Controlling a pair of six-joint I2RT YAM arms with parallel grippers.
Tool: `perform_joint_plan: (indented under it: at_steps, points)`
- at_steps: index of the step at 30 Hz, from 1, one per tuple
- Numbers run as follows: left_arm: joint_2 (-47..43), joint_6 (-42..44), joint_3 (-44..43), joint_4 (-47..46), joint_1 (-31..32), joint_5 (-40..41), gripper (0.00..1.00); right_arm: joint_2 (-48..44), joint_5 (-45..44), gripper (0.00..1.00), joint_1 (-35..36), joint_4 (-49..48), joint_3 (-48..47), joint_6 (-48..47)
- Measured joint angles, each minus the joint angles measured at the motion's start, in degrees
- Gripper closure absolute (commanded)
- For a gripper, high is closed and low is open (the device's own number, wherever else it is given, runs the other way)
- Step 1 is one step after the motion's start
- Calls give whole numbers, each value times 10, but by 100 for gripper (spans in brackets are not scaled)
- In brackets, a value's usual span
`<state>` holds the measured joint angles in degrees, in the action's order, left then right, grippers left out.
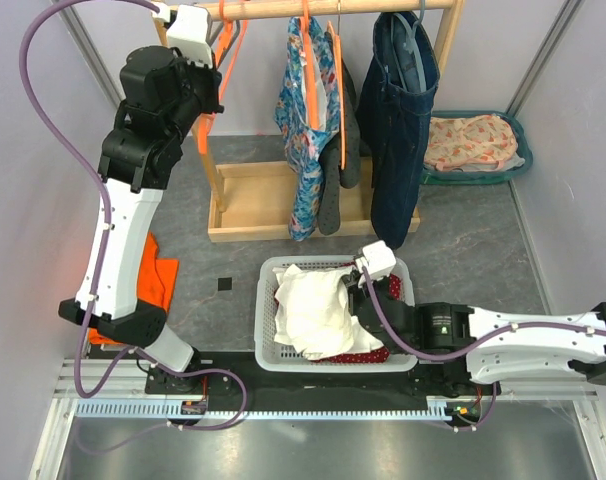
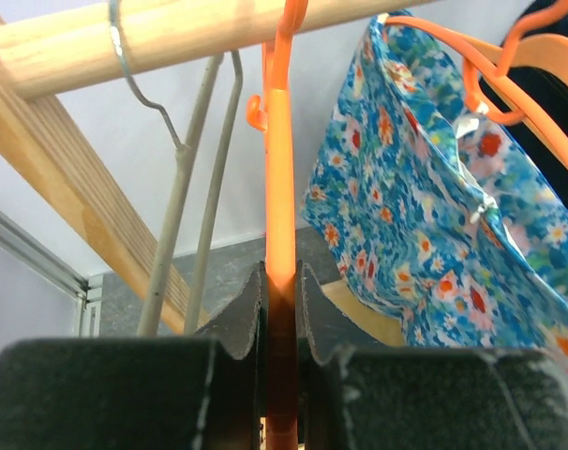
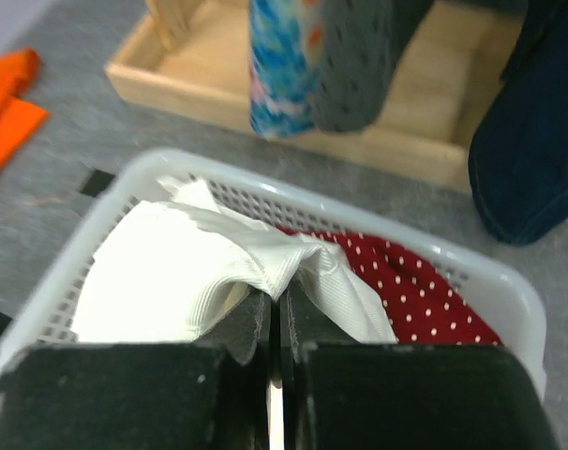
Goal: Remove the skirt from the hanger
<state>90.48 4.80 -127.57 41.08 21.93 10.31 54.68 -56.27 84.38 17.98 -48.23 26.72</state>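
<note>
My left gripper (image 1: 213,97) is up at the clothes rack, shut on the bare orange hanger (image 1: 229,58). In the left wrist view the hanger's orange bar (image 2: 280,178) runs straight up between the pads of that gripper (image 2: 280,292) to the wooden rod (image 2: 218,33). The white ribbed skirt (image 1: 318,305) lies crumpled in the white mesh basket (image 1: 266,300), off the hanger. My right gripper (image 1: 356,291) is low over the basket, shut on a fold of the skirt (image 3: 171,267); in the right wrist view the jaws of the gripper (image 3: 276,305) pinch its raised edge.
A red polka-dot garment (image 3: 415,291) lies under the skirt. A blue floral garment (image 1: 305,130), a grey one (image 1: 345,150) and a dark denim one (image 1: 398,120) hang on the rack above its wooden base (image 1: 253,200). A green tub (image 1: 478,145) stands back right. Orange cloth (image 1: 158,275) lies left.
</note>
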Motion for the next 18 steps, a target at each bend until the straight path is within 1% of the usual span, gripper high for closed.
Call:
perform_joint_plan:
  at_steps: [3,8,13,18]
  points:
    - [4,0,-5,-10,-3,8,98,9,25,100,-26,10,40,42]
    - [12,0,-8,-17,-7,22,98,23,58,100,-30,22,84,102]
    - [20,0,-5,-22,-16,26,98,23,70,100,-30,25,97,140]
    - [19,0,16,-23,-33,26,98,20,72,100,-30,33,104,167]
